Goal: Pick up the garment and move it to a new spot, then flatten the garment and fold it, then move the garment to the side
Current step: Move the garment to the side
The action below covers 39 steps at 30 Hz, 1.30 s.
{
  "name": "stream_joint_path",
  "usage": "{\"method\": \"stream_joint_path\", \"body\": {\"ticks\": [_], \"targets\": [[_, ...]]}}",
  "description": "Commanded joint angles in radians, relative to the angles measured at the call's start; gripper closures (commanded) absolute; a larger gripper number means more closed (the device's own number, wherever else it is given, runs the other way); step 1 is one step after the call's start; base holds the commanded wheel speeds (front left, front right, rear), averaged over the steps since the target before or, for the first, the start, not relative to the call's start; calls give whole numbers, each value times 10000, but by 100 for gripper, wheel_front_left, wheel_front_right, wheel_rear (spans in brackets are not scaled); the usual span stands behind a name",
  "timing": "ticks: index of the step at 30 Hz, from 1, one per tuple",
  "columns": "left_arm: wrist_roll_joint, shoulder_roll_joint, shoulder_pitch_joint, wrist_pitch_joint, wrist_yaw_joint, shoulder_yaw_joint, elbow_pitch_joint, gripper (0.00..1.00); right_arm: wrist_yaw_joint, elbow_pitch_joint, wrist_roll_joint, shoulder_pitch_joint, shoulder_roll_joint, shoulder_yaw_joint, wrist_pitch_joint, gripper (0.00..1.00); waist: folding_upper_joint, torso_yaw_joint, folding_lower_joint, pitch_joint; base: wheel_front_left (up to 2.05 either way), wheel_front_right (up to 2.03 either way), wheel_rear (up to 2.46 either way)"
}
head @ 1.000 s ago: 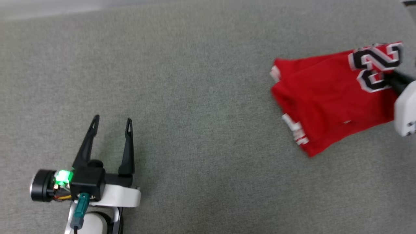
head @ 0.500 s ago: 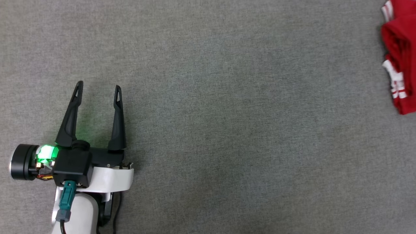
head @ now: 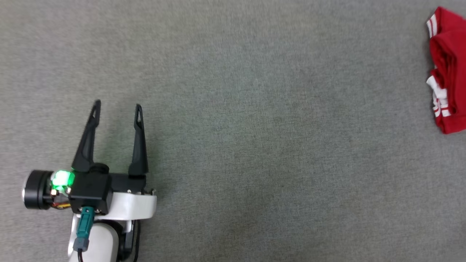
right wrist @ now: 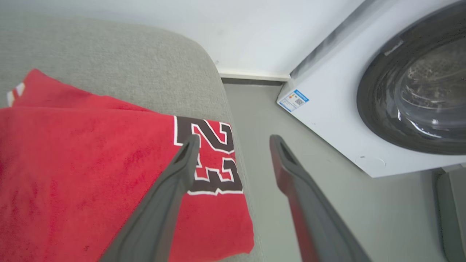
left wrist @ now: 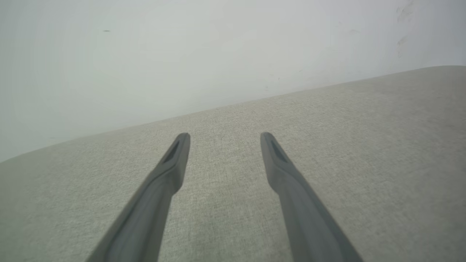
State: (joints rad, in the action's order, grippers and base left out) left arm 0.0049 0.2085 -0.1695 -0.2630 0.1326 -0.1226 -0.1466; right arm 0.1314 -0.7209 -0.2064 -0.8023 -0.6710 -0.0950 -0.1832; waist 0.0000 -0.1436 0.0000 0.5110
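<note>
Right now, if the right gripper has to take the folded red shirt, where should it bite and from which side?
Probably the numbered corner of the garment, coming in from the edge of the grey surface. The folded layers seem to end together there, beside the open right gripper, so one finger could slide under the stack.

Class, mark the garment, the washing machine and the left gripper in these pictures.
garment (right wrist: 91, 163): right wrist view, red fabric left of the number.
washing machine (right wrist: 327, 120): right wrist view, white front panel.
left gripper (head: 117, 104): head view, gap between its fingertips.
</note>
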Motion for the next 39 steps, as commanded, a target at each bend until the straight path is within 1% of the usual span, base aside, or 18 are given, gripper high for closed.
{"method": "stream_joint_path", "body": {"ticks": [1, 5, 10, 13, 15, 19, 22, 27, 31, 34, 39], "targets": [[-17, -38, 122, -21, 32, -34, 53, 0, -16, 119, 37, 162, 63, -33, 158, 0, 0, 176, 0, -509, 0, 0, 0], [-197, -154, 585, -21, 107, 3, 247, 0, -16, 1122, 144, 689, 417, -26, 1030, 0, 0, 318, 0, -1275, 0, 0, 0], [-359, -269, 1148, -21, 122, 96, 442, 0, -16, 2836, 237, 1450, 1011, 194, 2003, 0, 0, 550, 0, -2050, 0, 0, 0], [-418, -350, 1381, -21, 83, 128, 587, 0, -16, 3894, 449, 2038, 1559, 192, 2566, 0, 0, 743, 0, -2444, 0, 0, 0], [-435, -394, 1500, -21, 63, 156, 706, 0, -16, 4643, 627, 2403, 1980, 107, 3136, 0, 0, 903, 0, -2697, 0, 0, 0], [-435, -468, 1715, -21, 26, 169, 924, 0, -16, 5640, 1051, 3288, 2862, 239, 3922, 0, 0, 1181, 0, -3186, 0, 0, 0], [-426, -515, 1874, -23, -19, 166, 1055, 0, -16, 6209, 1265, 4013, 3521, 368, 4200, 0, 0, 1385, 0, -3538, 0, 0, 0], [-468, -573, 2138, -21, -115, 190, 1272, 0, -16, 6638, 1268, 5278, 4344, 706, 4380, 0, 0, 1628, 0, -4085, 0, 0, 0], [-524, -648, 2350, -21, -181, 202, 1409, 0, -16, 6710, 1101, 6287, 4955, 689, 4386, 0, 0, 1756, 0, -4449, 0, 0, 0], [-550, -708, 2512, -21, -253, 228, 1497, 0, -16, 6685, 987, 6950, 5295, 545, 4392, 0, 0, 1804, 0, -4686, 0, 0, 0], [-509, -790, 2821, -21, -330, 174, 1544, 0, -16, 6606, 879, 7918, 5571, 464, 4352, 0, 0, 1814, 0, -5076, 0, 0, 0]]}}
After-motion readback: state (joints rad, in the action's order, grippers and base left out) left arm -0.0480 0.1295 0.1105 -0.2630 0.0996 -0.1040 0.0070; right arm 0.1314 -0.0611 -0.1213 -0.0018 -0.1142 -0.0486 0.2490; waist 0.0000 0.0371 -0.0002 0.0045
